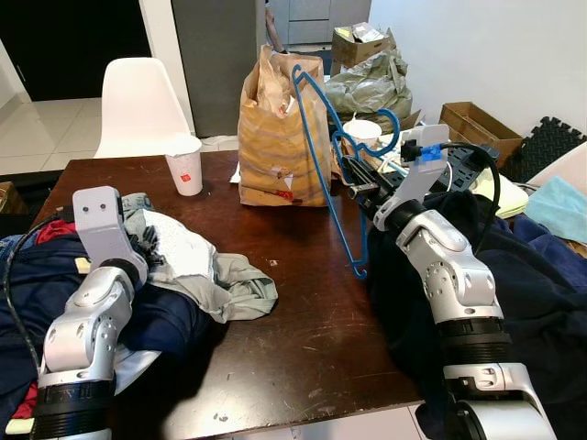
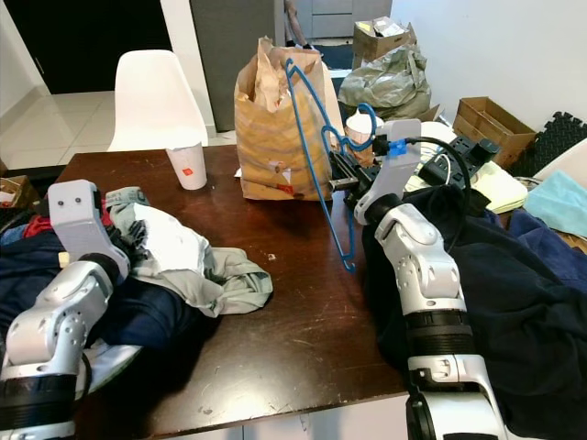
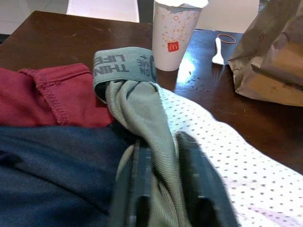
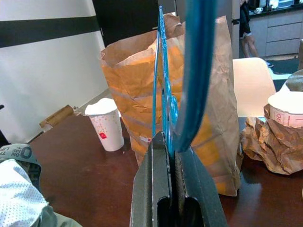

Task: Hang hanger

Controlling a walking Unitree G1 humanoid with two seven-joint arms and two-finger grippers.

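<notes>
My right hand (image 1: 359, 191) has the blue hanger (image 1: 321, 156), held up on edge over the worktop (image 1: 303, 321).

Its fingers are clamped on the thin wire just below the hook; the hanger's long axis slants from a top corner by the paper bag (image 1: 271, 137) down to a low corner just above the dark wood, near my right forearm. The wire looks thin, smooth and springy, so I'd expect it to swing in the grip. My left hand (image 3: 161, 189) is closed on a soft grey ribbed garment (image 3: 142, 118) in the clothes pile, well apart from the hanger. A paper cup (image 1: 186, 165) stands between the pile and the crinkled bag.
</notes>
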